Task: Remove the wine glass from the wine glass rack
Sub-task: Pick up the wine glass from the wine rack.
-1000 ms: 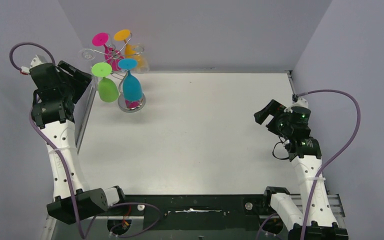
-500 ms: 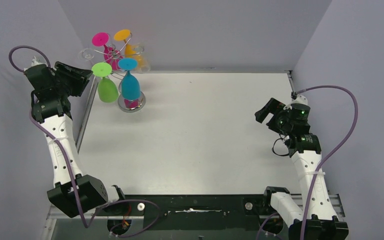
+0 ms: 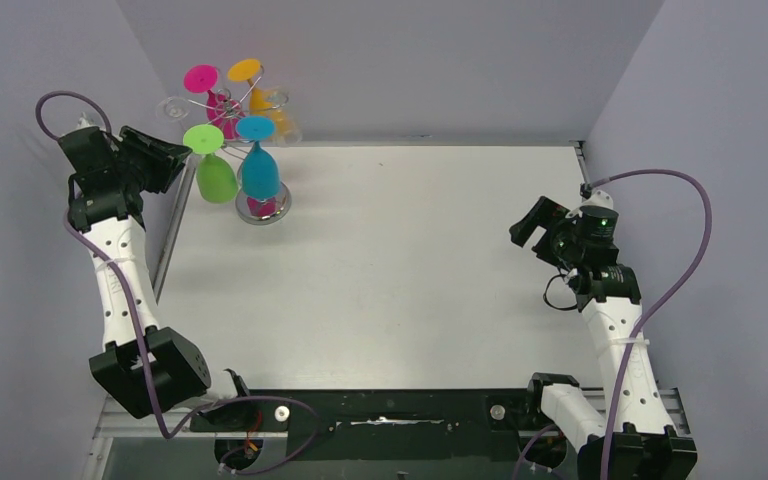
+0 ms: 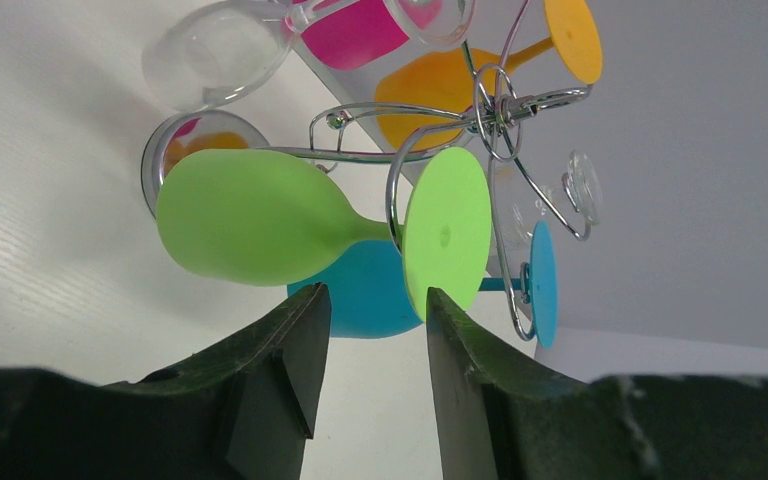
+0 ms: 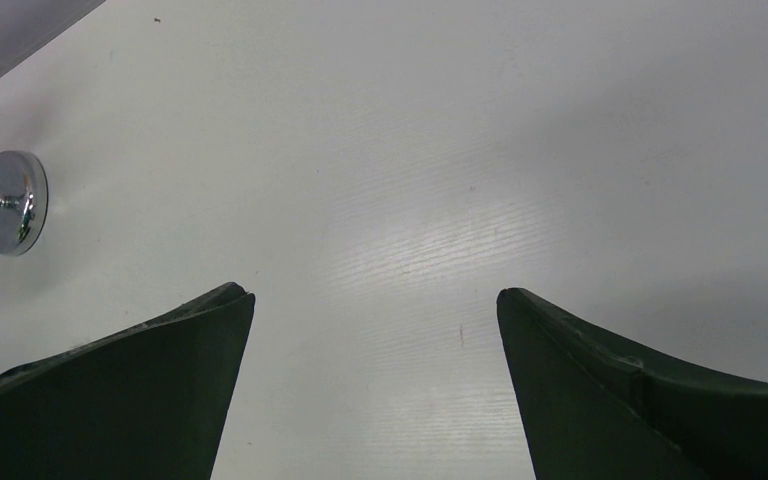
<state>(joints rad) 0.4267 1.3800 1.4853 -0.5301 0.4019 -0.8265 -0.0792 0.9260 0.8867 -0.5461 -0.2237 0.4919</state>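
White surface (image 3: 410, 270) | rack (image 4: 497, 100) at back left | left claw (image 4: 373, 297) apart, near green glass (image 4: 250, 225) | right claw (image 5: 375, 294) wide apart

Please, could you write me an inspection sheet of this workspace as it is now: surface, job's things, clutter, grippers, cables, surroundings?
Surface: white table, no spills seen.
Job's things: wine glass rack upright at the far left; green glass, blue glass, pink glass, orange glass and clear glass hang on it upside down.
Clutter: nothing seen.
Grippers: left gripper open, tips just short of the green glass, holding nothing; right gripper open above bare table.
Cables: left cable and right cable, purple, loop free of the rack.
Surroundings: grey walls on three sides.
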